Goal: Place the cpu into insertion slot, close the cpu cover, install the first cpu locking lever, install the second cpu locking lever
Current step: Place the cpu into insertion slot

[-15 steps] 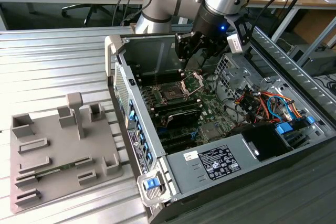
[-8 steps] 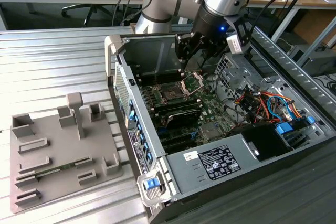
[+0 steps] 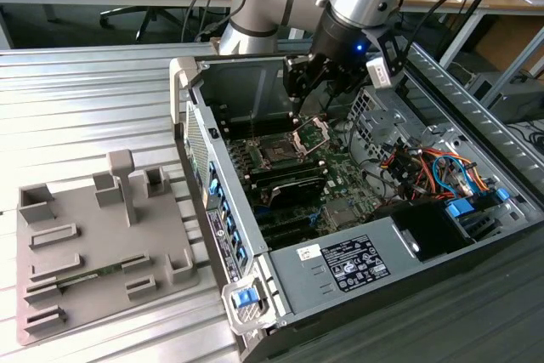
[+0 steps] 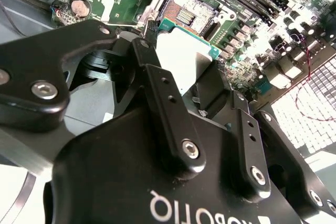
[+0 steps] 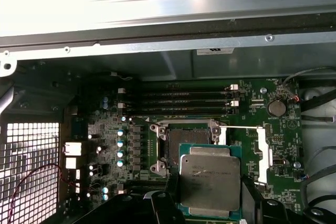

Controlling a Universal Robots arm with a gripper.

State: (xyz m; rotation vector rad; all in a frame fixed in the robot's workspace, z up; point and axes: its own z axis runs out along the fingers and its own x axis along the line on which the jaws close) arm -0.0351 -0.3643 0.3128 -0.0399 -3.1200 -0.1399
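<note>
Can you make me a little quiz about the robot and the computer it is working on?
1. True or false: the gripper is holding the chip.
2. Pick one: the cover is A) shut flat over the slot, B) swung up and open, C) bent in half.
3. Fill the gap: the slot has ___ in it.

Key
1. True. The fingers pinch the chip by its sides.
2. B. It stands open beside the slot.
3. Nothing. The chip is in the gripper, not in the slot.
</note>
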